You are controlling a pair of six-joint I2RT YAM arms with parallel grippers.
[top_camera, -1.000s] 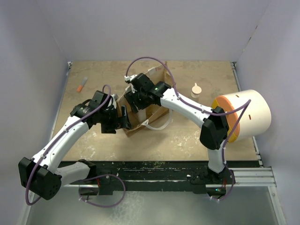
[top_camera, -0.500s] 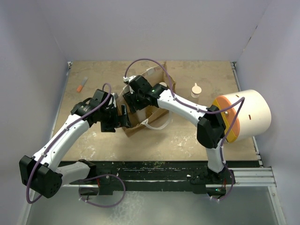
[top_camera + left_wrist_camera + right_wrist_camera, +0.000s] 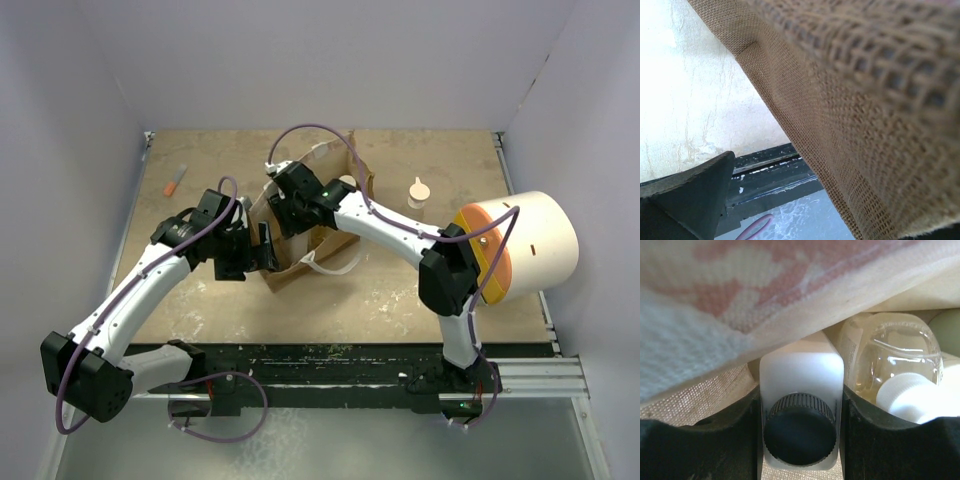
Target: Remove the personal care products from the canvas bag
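Observation:
The canvas bag (image 3: 325,225) lies mid-table with its mouth open. My right gripper (image 3: 286,208) is inside it, shut on the squarish bottle with the dark cap (image 3: 800,412), with a finger pressed against each side. Beside it in the bag lie the pale bottle with the white cap (image 3: 900,375) and, at the right edge, the olive-green bottle (image 3: 949,325). The beige bottle with the pointed cap (image 3: 418,191) stands on the table right of the bag. My left gripper (image 3: 262,248) is at the bag's near-left corner with its jaws apart. The bag's weave (image 3: 865,100) fills its view, beside one finger (image 3: 685,200).
A big white cylinder with an orange face (image 3: 525,245) lies at the right edge. A small orange-and-white tube (image 3: 175,179) lies at the far left. White rope handles (image 3: 335,265) trail in front of the bag. Grey walls enclose the table.
My right gripper has moved a little left and deeper into the bag. The left arm has barely moved.

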